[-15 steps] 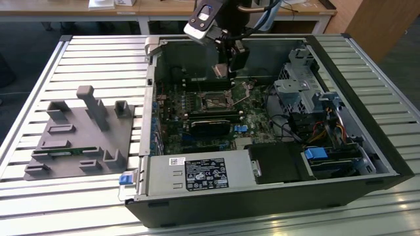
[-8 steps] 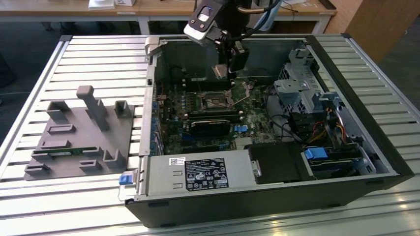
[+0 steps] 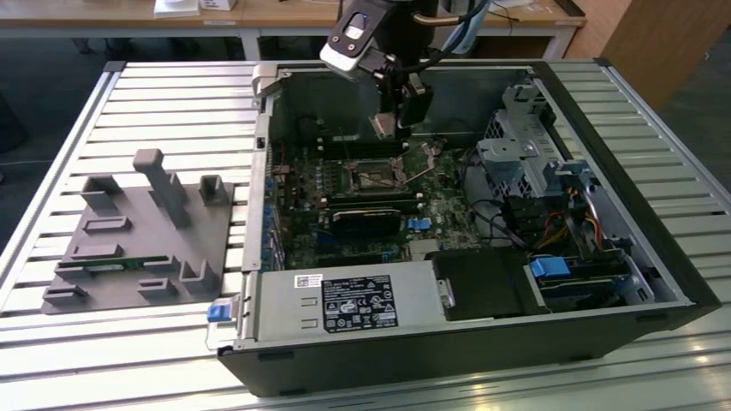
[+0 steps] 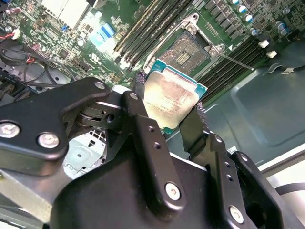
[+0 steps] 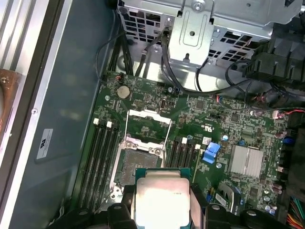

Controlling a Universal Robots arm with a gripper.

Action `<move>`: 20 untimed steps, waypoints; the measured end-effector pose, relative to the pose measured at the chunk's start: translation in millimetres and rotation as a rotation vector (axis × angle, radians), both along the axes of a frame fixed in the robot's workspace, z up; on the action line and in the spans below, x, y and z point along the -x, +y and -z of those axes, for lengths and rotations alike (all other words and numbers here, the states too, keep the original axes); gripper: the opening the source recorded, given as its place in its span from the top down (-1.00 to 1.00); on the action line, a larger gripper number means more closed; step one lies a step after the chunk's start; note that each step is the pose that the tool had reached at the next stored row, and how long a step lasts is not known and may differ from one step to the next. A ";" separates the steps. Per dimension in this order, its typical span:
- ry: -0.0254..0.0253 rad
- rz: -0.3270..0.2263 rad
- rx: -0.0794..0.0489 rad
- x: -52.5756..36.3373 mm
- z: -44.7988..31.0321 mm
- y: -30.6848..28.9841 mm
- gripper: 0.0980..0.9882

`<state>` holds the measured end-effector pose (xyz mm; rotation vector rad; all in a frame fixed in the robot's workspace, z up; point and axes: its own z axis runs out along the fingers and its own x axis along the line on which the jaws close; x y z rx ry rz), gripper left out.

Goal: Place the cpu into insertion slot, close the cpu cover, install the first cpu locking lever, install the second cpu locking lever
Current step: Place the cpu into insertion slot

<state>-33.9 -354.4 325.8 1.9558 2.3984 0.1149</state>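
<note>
One open computer case (image 3: 653, 201) holds the green motherboard (image 3: 342, 247), with the insertion slot (image 3: 374, 179) near its middle. We find the gripper (image 3: 400, 127) hanging above that slot, its fingers (image 4: 145, 129) clamped on the cpu (image 4: 174, 90) by two opposite edges. We note the cpu cover (image 5: 147, 113) swung open beside the slot. The cpu sits clear of the slot, unseated, its silvery face towards the wrist cameras.

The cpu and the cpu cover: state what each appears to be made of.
The cpu: a matte, pale silvery metal lid, dully smudged, on a green board edge. The cpu cover: thin bare sheet metal, probably steel, with bright glints.
</note>
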 end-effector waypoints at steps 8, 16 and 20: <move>-0.0001 0.087 0.000 0.0 10.2 0.7 0.00; 0.0000 0.196 0.000 0.0 21.1 1.1 0.00; 0.0000 0.196 0.000 0.0 21.4 1.1 0.00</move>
